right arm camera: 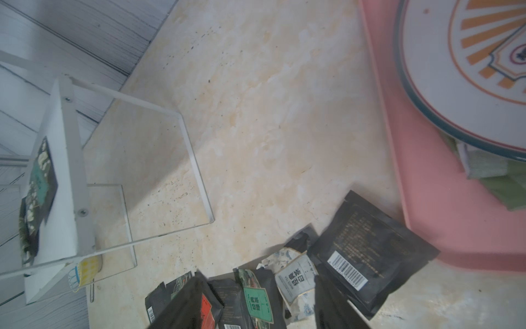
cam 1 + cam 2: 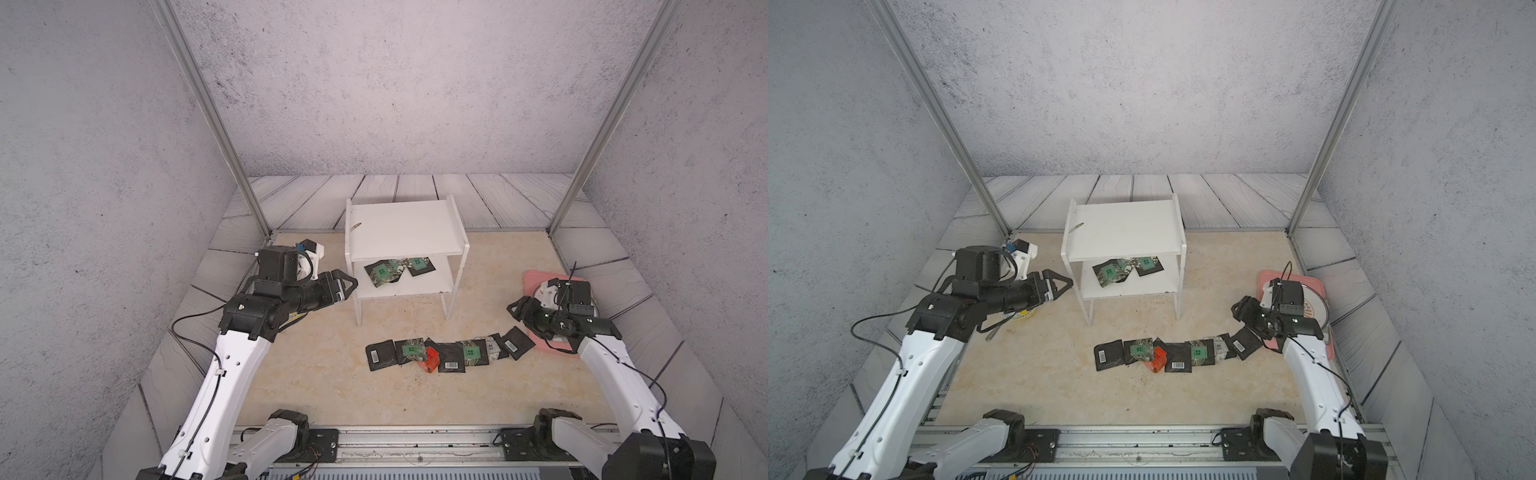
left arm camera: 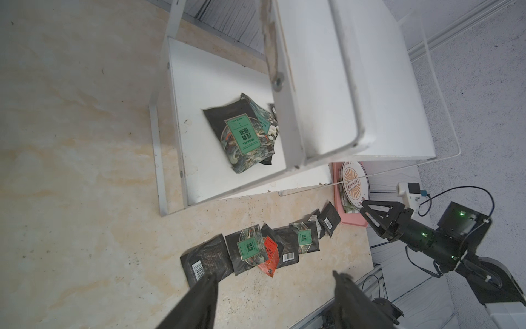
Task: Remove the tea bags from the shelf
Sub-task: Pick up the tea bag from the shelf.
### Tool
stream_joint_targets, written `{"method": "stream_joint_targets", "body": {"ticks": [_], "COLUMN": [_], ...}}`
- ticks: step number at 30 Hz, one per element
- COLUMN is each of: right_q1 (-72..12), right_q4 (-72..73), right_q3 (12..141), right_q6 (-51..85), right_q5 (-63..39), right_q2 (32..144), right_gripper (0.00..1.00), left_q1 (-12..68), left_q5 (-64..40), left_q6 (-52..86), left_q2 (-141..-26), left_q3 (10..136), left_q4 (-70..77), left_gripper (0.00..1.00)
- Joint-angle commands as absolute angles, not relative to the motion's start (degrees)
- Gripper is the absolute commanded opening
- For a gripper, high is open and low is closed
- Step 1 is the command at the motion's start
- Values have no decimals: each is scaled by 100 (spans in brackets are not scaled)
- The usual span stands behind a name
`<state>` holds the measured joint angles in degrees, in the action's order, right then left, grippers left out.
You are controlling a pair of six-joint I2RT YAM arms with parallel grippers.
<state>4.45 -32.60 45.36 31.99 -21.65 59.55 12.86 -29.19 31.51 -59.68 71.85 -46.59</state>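
Note:
The white shelf (image 2: 403,230) (image 2: 1125,228) stands mid-table with its top board bare. Three tea bags (image 2: 384,272) (image 2: 1109,272) (image 3: 244,134) (image 1: 39,182), black with green labels, lie overlapping on its lower board. Several more tea bags (image 2: 449,353) (image 2: 1177,353) (image 3: 284,245) (image 1: 364,256) lie in a row on the table in front, one of them red-orange (image 2: 431,357) (image 3: 269,250). My left gripper (image 2: 349,286) (image 2: 1065,284) (image 3: 274,276) is open and empty, about level with the top board, just left of the shelf. My right gripper (image 2: 515,309) (image 2: 1239,309) (image 1: 257,273) hangs open and empty above the row's right end.
A pink tray (image 2: 534,278) (image 2: 1266,276) (image 1: 427,213) holding a patterned plate (image 2: 1316,307) (image 1: 455,71) lies at the right, under my right arm. A yellow cup (image 2: 1021,318) (image 1: 85,269) and a spoon handle (image 2: 994,332) sit below my left arm. Metal posts flank the table.

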Motion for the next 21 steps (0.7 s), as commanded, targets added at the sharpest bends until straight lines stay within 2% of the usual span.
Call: {"method": "stream_joint_targets", "body": {"ticks": [1,10,21], "right_q1": [193,-271,-847], "right_q4": [-3379,-4007,-4176], "right_q3": [4907,6714,8314], "right_q6": [2998,2783,2778], "right_q5": [-2351,-2834,-3078], "right_q2": [5735,6049,6635], "right_gripper": [64,58,53], "left_q1": [1248,1235,837], "left_q5": [-2809,-2524,-2366], "left_q6": [3128,3171,3469], "left_q2": [-5821,-5654,-5553], "left_q3": [7097,6894,6641], "left_q4": [-4674,-4796,-4794], "left_gripper": [67,59,58]}}
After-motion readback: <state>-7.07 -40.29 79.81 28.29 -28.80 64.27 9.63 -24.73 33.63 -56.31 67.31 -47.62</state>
